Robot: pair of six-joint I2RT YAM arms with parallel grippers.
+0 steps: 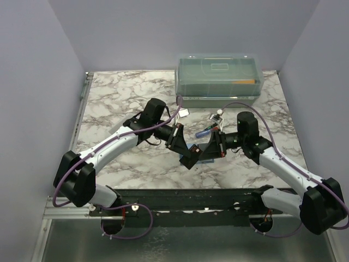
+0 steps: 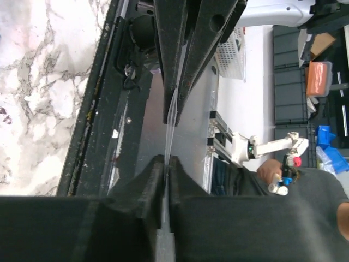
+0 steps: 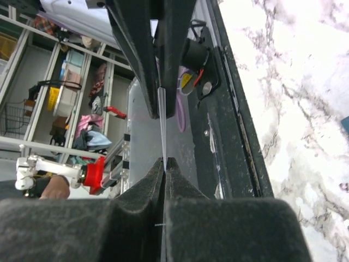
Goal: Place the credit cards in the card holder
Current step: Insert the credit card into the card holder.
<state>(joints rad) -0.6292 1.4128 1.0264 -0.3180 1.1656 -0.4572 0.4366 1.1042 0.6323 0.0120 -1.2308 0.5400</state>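
Left gripper (image 2: 165,161) and right gripper (image 3: 164,162) together pinch one credit card (image 2: 170,124); card holder (image 1: 204,132) lies beside them

One credit card (image 2: 170,117) is held up, its black face showing from above, pinched between the left gripper (image 2: 165,164) and right gripper (image 3: 164,164). The teal-blue card holder (image 1: 204,131) lies on the table (image 1: 120,98) just beyond them.

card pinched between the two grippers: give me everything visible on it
The card shows a black face from above and, edge-on, a thin, pale, slightly translucent sliver that looks like plastic and runs straight. It hangs in the air over the marble table, touching nothing else. One end is pinched by the left gripper, the other by the right gripper. Its underside is hidden.
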